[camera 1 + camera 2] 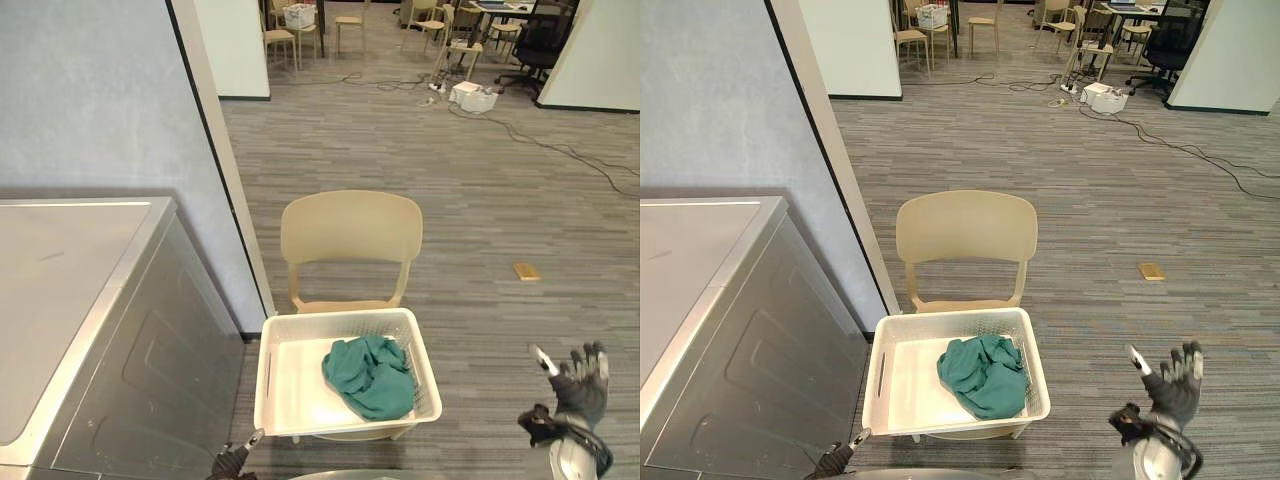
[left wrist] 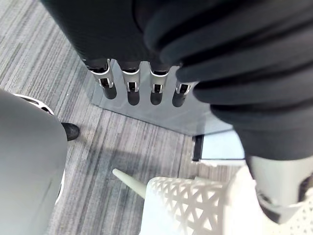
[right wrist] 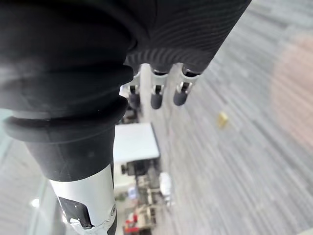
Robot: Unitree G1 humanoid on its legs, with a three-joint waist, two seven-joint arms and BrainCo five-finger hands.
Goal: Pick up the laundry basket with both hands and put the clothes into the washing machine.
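A white lattice laundry basket (image 1: 340, 318) rests on the seat of a beige chair (image 1: 350, 228). A crumpled teal garment (image 1: 372, 375) lies in its right half. The silver-grey washing machine (image 1: 70, 300) stands to the left, its flat top in view. My left hand (image 1: 232, 462) shows at the lower edge, just off the basket's near left corner. In the left wrist view its fingers (image 2: 133, 88) are straight over the floor, with the basket's lattice wall (image 2: 186, 205) close by. My right hand (image 1: 580, 385) is raised to the right of the basket, apart from it, fingers (image 3: 156, 95) spread and straight.
A grey wall with a black-edged corner (image 1: 215, 170) runs behind the machine and beside the chair. A small tan block (image 1: 526, 270) lies on the striped floor at the right. Cables, a white box (image 1: 475, 96) and several chairs are far back.
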